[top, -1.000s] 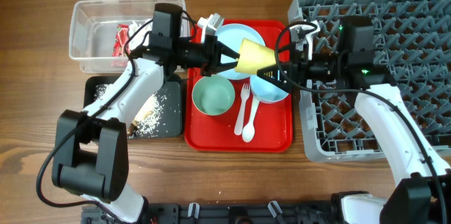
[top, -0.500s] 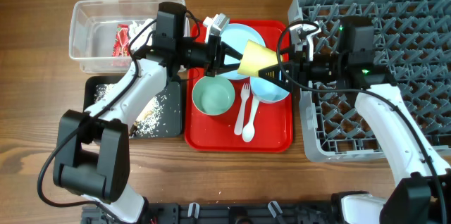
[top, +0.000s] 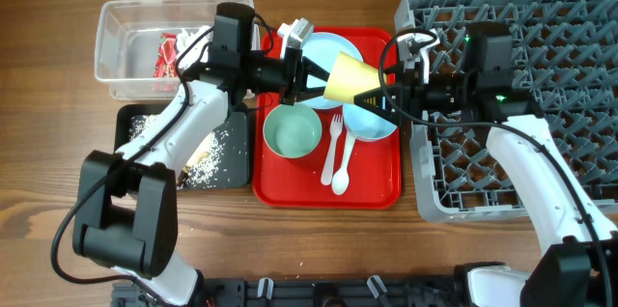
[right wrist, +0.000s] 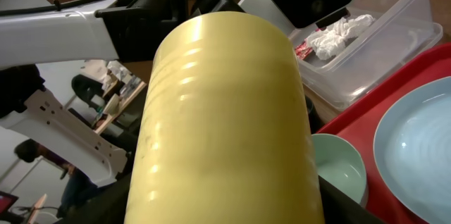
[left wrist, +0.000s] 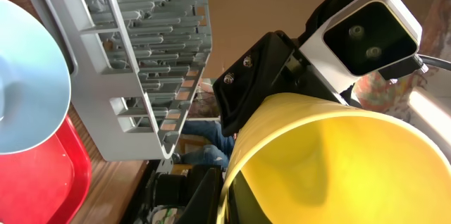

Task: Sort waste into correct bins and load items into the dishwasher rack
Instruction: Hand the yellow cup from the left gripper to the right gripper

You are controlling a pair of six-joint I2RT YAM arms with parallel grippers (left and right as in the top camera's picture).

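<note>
The yellow cup point(top: 350, 80) hangs on its side above the red tray, between both arms. My left gripper point(top: 319, 80) is shut on its rim; in the left wrist view point(left wrist: 225, 206) one finger lies against the rim and the cup's inside point(left wrist: 352, 168) fills the lower right of the frame. My right gripper point(top: 379, 95) is shut on its base; in the right wrist view point(right wrist: 225, 213) fingers press both sides of the cup point(right wrist: 225, 111). The grey rack point(top: 541, 56) stands on the right. The clear tub point(top: 135, 37) holds the red wrapper point(top: 166, 51) and white tissue point(right wrist: 338, 30).
The red tray point(top: 290, 186) holds the light blue plate point(top: 323, 46), small blue bowl point(top: 372, 128), green bowl point(top: 293, 131), fork point(top: 334, 143) and spoon point(top: 341, 177). The black tray point(top: 135, 119) at the left holds crumbly scraps point(top: 208, 157).
One second ago my left gripper shifted slightly right and up with the cup. Nothing has moved in the last half second. The right gripper also shifted slightly right with the cup.
</note>
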